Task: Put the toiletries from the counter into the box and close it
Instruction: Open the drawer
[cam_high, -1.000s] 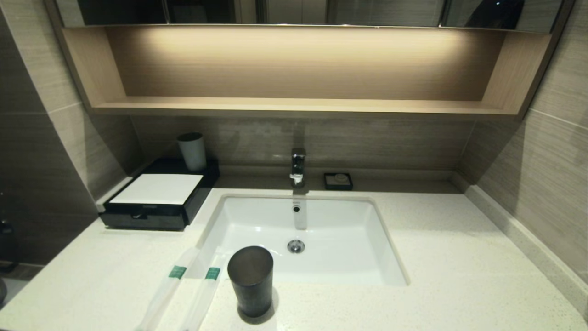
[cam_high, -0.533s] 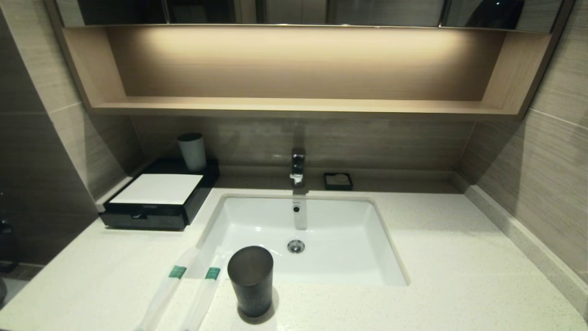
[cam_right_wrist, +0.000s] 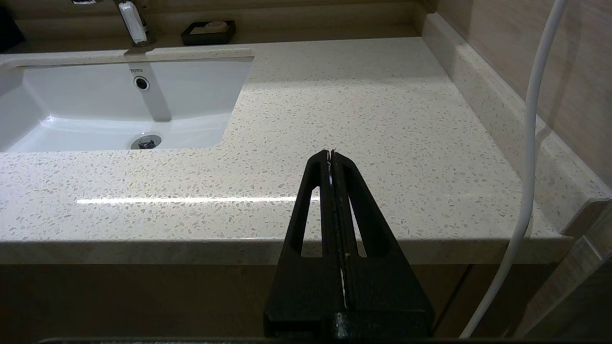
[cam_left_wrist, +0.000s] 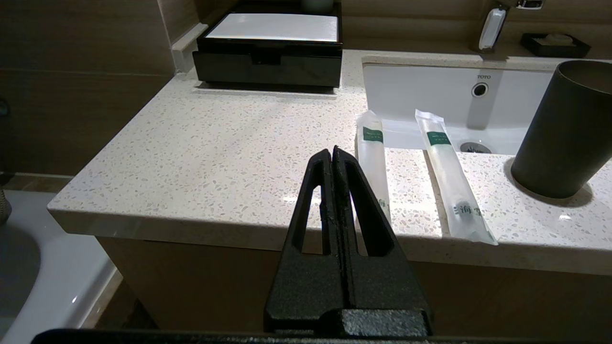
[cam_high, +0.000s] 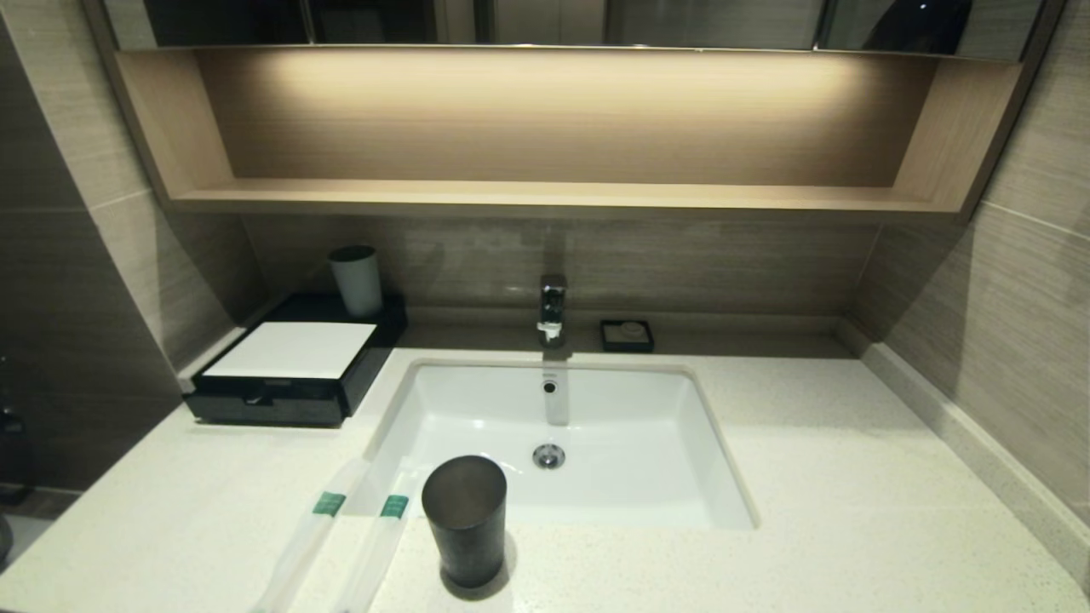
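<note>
Two toiletries are seen lying flat, side by side but apart, near the front edge of the tabletop (cam_high: 809, 511): the left packet (cam_left_wrist: 374, 165) and the right packet (cam_left_wrist: 452, 179), each with a green band toward the basin (cam_high: 562, 443), over whose front rim their far ends reach. A dark grey cup (cam_high: 465, 519) is stood upright just beside the right packet. The box (cam_high: 294, 366) is set well apart from them at the back left corner, its drawer shut and its white top panel in place, with a pale cup (cam_high: 357, 279) stood on top at the back. A tap (cam_high: 553, 308) and a small soap dish (cam_high: 627, 335) are found at the back wall.

No step is judged to be begun. The left gripper (cam_left_wrist: 333, 155) is held above and in front of the tabletop edge, jaws pressed together on nothing; the right gripper (cam_right_wrist: 331, 157) is parked likewise on the bare side, jaws pressed together.

Next, the drawer would likely need to be pulled out, or a packet taken first; for either, the left jaws must be spread and the arm moved forward and lowered, and the thin, slippery wrap calls for a low, careful pinch
</note>
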Motion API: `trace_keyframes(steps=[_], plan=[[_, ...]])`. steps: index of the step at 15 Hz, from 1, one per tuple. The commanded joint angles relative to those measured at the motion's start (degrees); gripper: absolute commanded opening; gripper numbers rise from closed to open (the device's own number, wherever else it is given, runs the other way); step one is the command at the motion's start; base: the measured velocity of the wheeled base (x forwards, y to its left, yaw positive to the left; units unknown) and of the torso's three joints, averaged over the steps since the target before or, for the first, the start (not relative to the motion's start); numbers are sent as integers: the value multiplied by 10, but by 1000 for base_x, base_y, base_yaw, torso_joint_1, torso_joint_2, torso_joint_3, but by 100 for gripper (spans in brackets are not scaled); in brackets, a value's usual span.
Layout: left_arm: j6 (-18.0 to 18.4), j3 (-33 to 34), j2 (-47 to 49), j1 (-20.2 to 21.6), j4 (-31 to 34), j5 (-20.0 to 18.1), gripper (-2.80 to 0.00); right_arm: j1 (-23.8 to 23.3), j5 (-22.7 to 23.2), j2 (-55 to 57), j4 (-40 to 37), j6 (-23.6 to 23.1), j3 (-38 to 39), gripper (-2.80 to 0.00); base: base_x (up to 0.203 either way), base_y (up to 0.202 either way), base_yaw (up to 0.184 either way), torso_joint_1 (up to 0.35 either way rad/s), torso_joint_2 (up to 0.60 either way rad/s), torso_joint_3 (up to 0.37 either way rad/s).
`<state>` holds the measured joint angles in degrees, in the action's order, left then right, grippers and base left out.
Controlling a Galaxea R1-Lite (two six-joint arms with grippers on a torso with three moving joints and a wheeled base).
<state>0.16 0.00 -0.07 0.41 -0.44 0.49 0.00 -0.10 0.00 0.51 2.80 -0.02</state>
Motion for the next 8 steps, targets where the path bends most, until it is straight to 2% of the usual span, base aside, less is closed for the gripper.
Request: trace_keyframes(steps=[1, 8], plan=[[0, 0, 1, 0, -1, 0, -280, 0, 0, 1, 0, 0, -1, -280, 0, 0, 0, 0, 0, 0], [-3, 0, 1, 0, -1, 0, -280, 0, 0, 1, 0, 0, 0, -280, 0, 0, 0, 0, 0, 0]])
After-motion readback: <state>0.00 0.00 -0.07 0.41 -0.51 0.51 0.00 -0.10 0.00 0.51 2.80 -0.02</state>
